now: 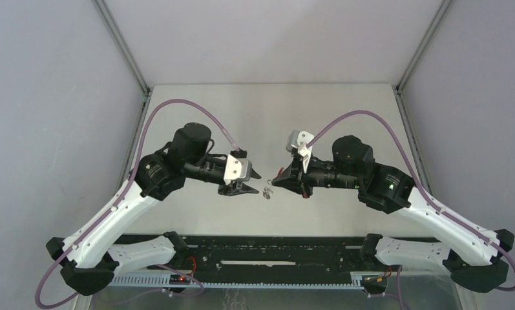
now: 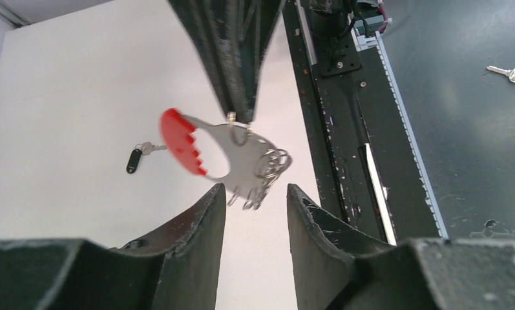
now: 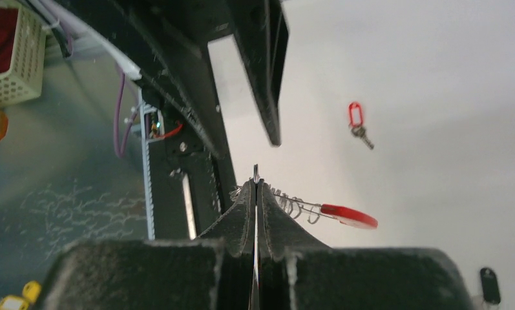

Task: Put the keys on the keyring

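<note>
Our right gripper (image 3: 256, 187) is pressed together on the silver edge of the keyring (image 2: 240, 161) and holds it in the air. Our left gripper (image 2: 254, 194) is spread, with its tips just beside the ring's small loops. The black key (image 2: 134, 159) and the red-tag key (image 3: 357, 126) lie apart on the table (image 2: 61, 97).

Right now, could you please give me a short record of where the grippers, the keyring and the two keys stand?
right gripper: shut on the keyring, held above the table
left gripper: open, facing the keyring, not gripping it
black-headed key: loose on the table
red-tagged key: loose on the table
keys on keyring: none yet
</note>
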